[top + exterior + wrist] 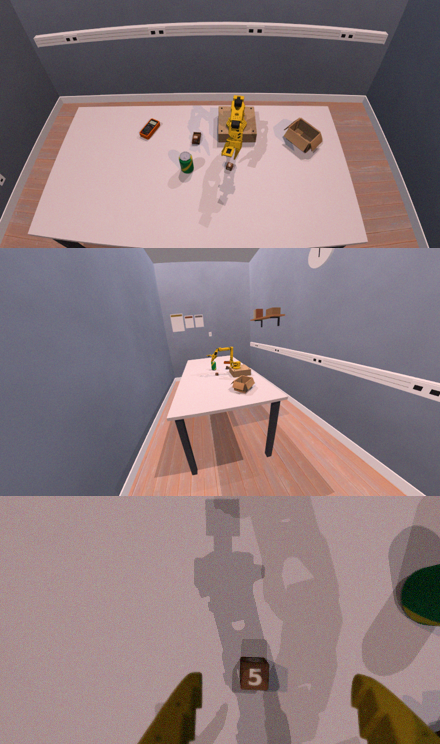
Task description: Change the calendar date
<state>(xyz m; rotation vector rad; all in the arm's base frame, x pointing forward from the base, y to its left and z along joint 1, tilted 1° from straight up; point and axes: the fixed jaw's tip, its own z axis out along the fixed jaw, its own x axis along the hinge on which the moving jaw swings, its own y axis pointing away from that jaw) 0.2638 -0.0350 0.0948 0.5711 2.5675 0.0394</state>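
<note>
Leftward, small dark-brown tray (pixel 196 142) (pixel 227 368) holds one cube. Right of it, brown cube marked 5 (pixel 229 166) (pixel 216 374) (pixel 254 674) sits on tabletop (pixel 123 191) (pixel 197 395) (pixel 100 621): probably light, stiff; grip opposite sides. Yellow tool (pixel 231 155) (pixel 208 355) (pixel 276 688), partly open, empty, hovers above.

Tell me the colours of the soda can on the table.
Green with a yellow band and a silver top; the metal soda can shows best from the top.

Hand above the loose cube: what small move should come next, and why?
Probably lower the hand with a slight shift to bring the cube marked 5 between its fingers. They stand open, and the wrist view shows the cube beyond the fingertips, nearer the left one in the picture, on the table outside the tray.
</note>
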